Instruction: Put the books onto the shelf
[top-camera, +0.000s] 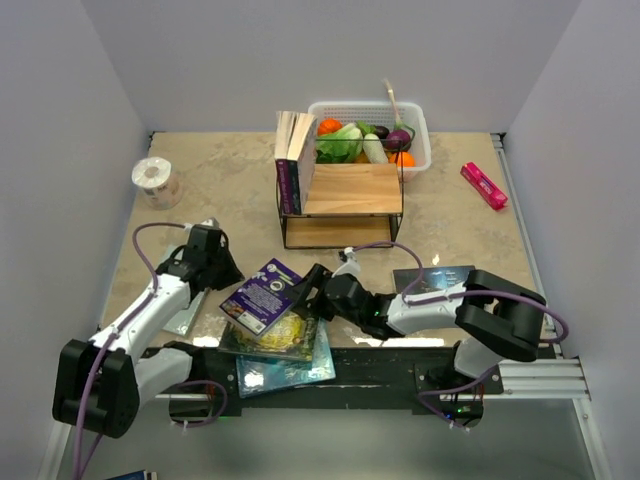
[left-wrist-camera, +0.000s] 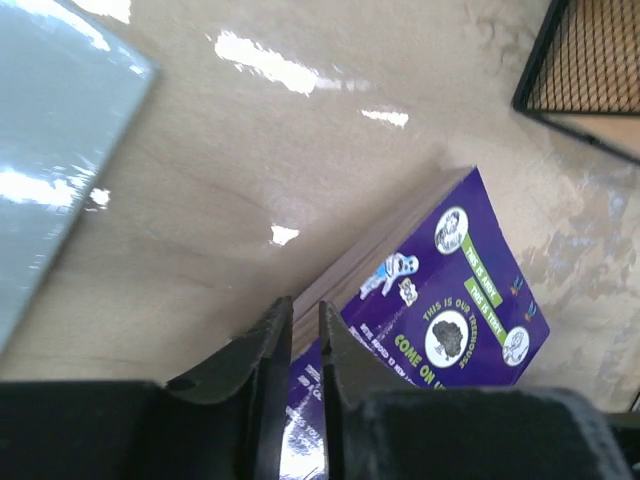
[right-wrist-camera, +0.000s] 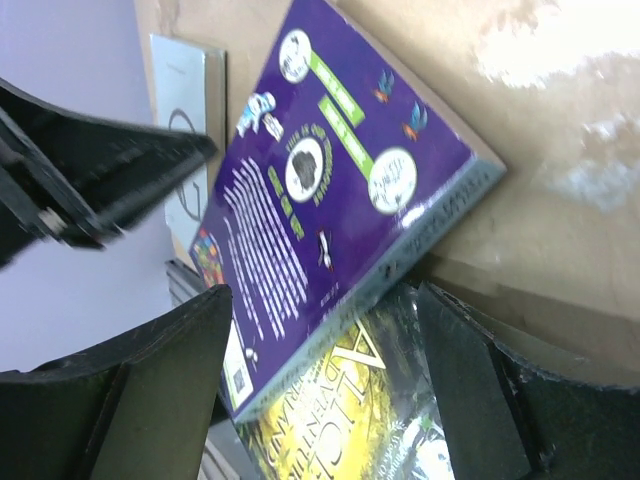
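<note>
1. Top external: purple book (top-camera: 262, 293) tilted, left side up, over the green-gold book (top-camera: 287, 337) and teal-blue book (top-camera: 292, 370) stacked at the near edge of the desk (top-camera: 230, 190).
2. At its left edge: left gripper (top-camera: 232, 282), fingers almost pressed together, in front of the cover as seen from the left wrist.
3. At its right edge: right gripper (top-camera: 310, 290), fingers spread wide, straddling the book's corner; contact impossible to tell.
4. Under the right arm: dark blue-grey book (top-camera: 432, 277), flat on the desk.
5. Farther back: shelf (top-camera: 350, 188) with upright books (top-camera: 292, 160) at its left end; white basket (top-camera: 418, 135) just behind; pink object (top-camera: 483, 185) to the right; white roll (top-camera: 155, 182) far left.
</note>
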